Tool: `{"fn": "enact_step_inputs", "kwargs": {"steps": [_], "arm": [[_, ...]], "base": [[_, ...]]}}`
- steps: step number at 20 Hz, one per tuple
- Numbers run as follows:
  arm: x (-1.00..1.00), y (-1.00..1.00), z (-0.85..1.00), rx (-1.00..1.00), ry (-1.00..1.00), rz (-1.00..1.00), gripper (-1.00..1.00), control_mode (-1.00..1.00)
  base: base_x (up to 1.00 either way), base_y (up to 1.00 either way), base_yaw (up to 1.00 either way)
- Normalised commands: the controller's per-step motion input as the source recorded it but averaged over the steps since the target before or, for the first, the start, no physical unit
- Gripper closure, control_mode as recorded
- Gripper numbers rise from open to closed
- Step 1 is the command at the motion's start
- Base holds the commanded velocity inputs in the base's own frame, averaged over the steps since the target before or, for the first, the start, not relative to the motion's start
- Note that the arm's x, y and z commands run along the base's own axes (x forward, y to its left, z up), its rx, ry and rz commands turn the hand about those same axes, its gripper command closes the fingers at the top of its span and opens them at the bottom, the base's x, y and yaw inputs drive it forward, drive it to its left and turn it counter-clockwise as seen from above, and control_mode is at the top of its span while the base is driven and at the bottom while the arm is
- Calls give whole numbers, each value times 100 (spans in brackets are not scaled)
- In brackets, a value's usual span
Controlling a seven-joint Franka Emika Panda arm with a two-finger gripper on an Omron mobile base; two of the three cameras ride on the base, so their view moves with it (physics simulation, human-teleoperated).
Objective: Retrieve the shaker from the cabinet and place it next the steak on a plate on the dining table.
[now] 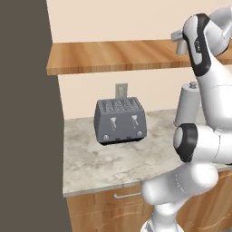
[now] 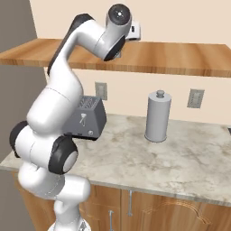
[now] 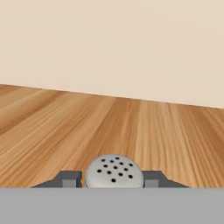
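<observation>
Shaker, small grey-silver cylinder with a rounded perforated cap [image 3: 113,171], sits between the 2 dark finger tips of the end effector [image 3: 113,179], 1 on either side. You can read that as a narrow grip closed around it, though actual pad contact is cut off by the lower edge of the hand view, so treat it as probable.

Shaker is up at the medium-brown wood-grain cabinet [image 2: 149,56], cap facing the camera, wood surface and beige wall behind. Your arm is raised high with its wrist at the cabinet edge, which fits reaching in for the pickup.

Below on the marbled bench [image 1: 104,158]: dark grey 4-slot toaster [image 1: 119,120] and tall grey canister with a knob [image 2: 157,116]. Keep the descent clear of both when you withdraw.

Judgement: grasp stage, transport not started.
</observation>
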Motion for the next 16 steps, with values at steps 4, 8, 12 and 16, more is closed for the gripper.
{"fn": "enact_step_inputs", "kwargs": {"steps": [4, 8, 12, 16], "arm": [[-96, 13, 15, -3, -33, 0, 100, -100], [-100, 4, 47, 0, -27, 0, 100, -100], [-100, 36, 6, 0, -10, 0, 100, -100], [-100, 56, 11, 0, 0, 0, 100, -100]], "base": [[0, 0, 0], [0, 0, 0], [0, 0, 0], [0, 0, 0]]}}
